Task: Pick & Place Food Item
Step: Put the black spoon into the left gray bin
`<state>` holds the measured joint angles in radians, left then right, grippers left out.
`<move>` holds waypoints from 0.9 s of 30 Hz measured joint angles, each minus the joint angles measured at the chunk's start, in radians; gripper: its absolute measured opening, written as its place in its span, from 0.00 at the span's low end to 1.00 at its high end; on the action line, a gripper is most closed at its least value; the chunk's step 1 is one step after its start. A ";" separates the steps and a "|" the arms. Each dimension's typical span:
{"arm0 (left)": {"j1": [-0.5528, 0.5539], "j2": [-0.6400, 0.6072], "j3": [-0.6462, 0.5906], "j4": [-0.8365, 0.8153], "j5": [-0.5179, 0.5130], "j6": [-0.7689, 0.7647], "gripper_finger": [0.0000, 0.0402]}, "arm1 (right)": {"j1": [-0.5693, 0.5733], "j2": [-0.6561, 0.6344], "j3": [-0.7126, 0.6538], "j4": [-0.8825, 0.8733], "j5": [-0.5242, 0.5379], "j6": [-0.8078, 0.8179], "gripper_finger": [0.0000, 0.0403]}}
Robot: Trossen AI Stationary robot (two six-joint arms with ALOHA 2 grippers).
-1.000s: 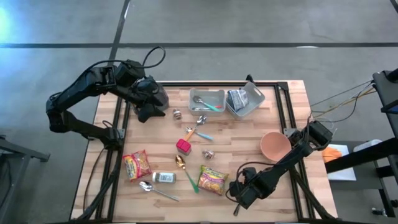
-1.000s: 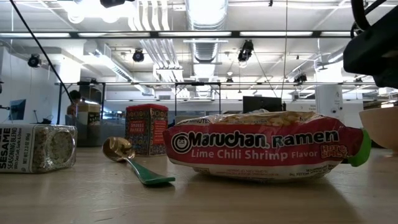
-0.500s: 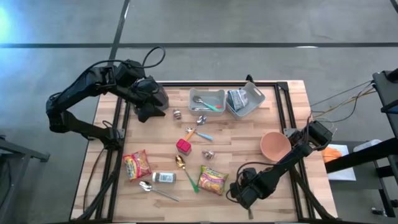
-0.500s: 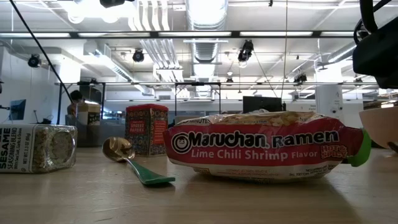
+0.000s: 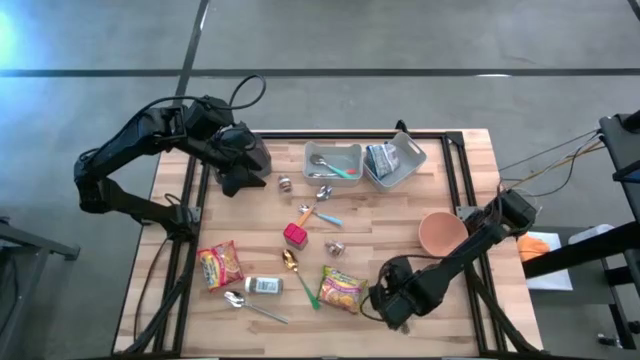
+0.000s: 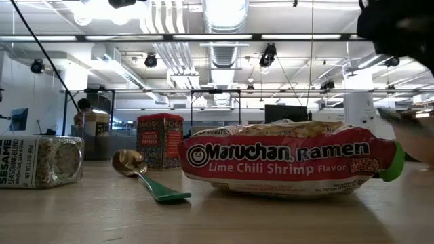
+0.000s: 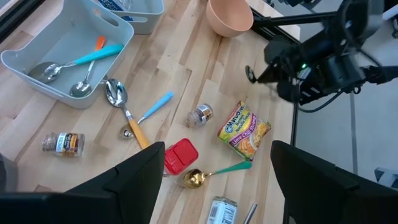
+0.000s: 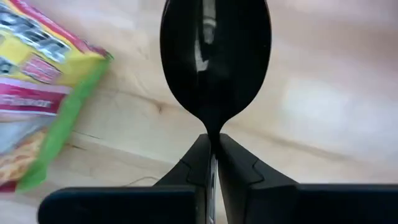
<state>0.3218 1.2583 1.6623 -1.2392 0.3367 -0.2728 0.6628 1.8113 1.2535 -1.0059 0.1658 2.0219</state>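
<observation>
A yellow-and-red ramen packet [image 5: 341, 290] lies flat near the table's front edge; in the low view it [image 6: 288, 157] fills the middle. My right gripper [image 5: 385, 305] hovers just right of it, pointing down and shut on a black spoon [image 8: 214, 56]. A second ramen packet [image 5: 220, 265] lies at the front left. My left gripper [image 5: 240, 180] waits raised over the far left corner, its fingers [image 7: 140, 180] wide apart and empty. My right gripper pinches the black spoon between its two fingers at the neck [image 8: 212, 138], where bowl meets handle. The fingers come from above, pointing down, and lie along the spoon. The bowl [image 8: 214, 68] sticks out beyond the fingertips over the wood beside the ramen packet.
Two grey bins [image 5: 333, 160] [image 5: 393, 160] stand at the back, one holding spoons. A pink bowl [image 5: 442, 235] sits at the right, a red tin [image 5: 295, 236] mid-table, a sesame jar [image 5: 264, 285] and a green-handled spoon [image 5: 300, 280] left of the packet.
My right gripper has risen from the table and shifted a little back from the near edge, rolling as it went. The dark spoon handle that stuck out below it toward the near edge no longer shows on the wood.
</observation>
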 joint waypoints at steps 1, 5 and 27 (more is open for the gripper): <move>0.000 0.000 0.000 0.000 0.000 0.000 0.74 | -0.015 -0.014 0.017 -0.034 0.016 -0.041 0.03; 0.000 0.000 0.000 0.008 0.000 -0.001 0.74 | -0.103 -0.083 0.071 -0.158 0.128 -0.211 0.03; 0.002 0.000 0.000 0.016 -0.003 -0.049 0.74 | -1.014 -0.309 0.159 0.118 0.070 -1.651 0.03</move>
<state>0.3241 1.2581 1.6623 -1.2236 0.3338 -0.3218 -0.3511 1.5024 1.4127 -0.8877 0.2361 0.3706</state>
